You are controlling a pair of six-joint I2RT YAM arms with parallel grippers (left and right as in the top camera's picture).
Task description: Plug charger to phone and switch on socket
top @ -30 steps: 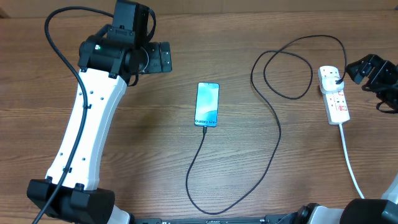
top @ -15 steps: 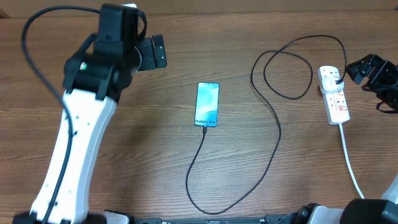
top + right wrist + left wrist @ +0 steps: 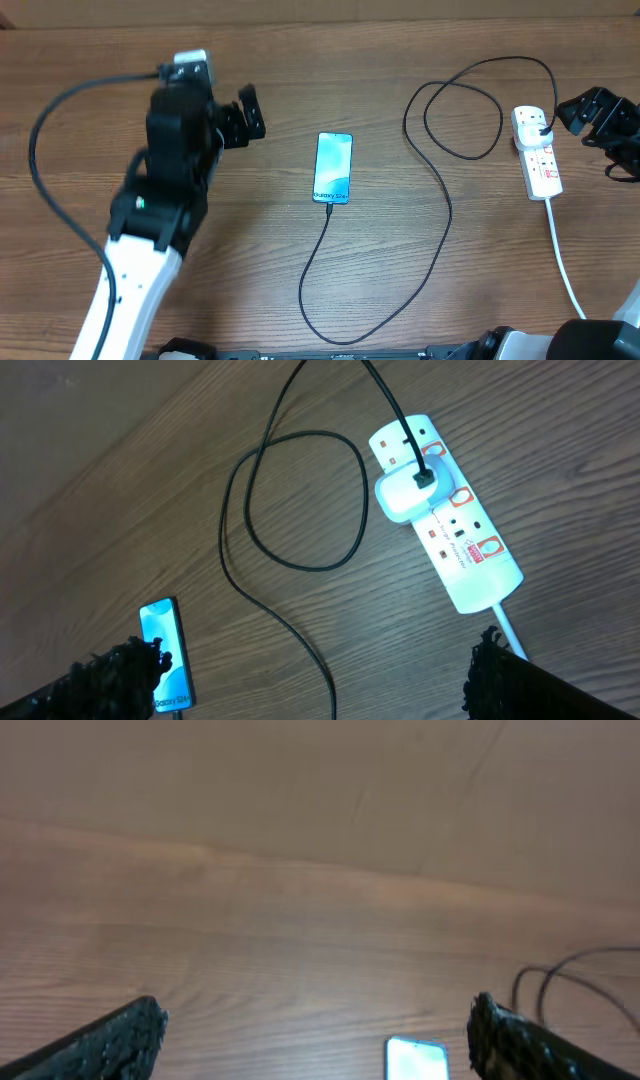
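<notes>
The white socket (image 3: 460,555) is lying diagonally on the wooden worktop (image 3: 120,480), showing red switch marks, with its white cord (image 3: 510,635) running off toward the lower right. A white adapter (image 3: 400,498) is sitting in one outlet, and the charger (image 3: 300,567) is looping across the wood from it. The phone (image 3: 165,655) is glowing blue at lower left. The right hand (image 3: 312,680) is hanging wide open, its dark fingers (image 3: 120,670) showing in both bottom corners.

Brown wood-grain table (image 3: 250,270) (evenly lit).
</notes>
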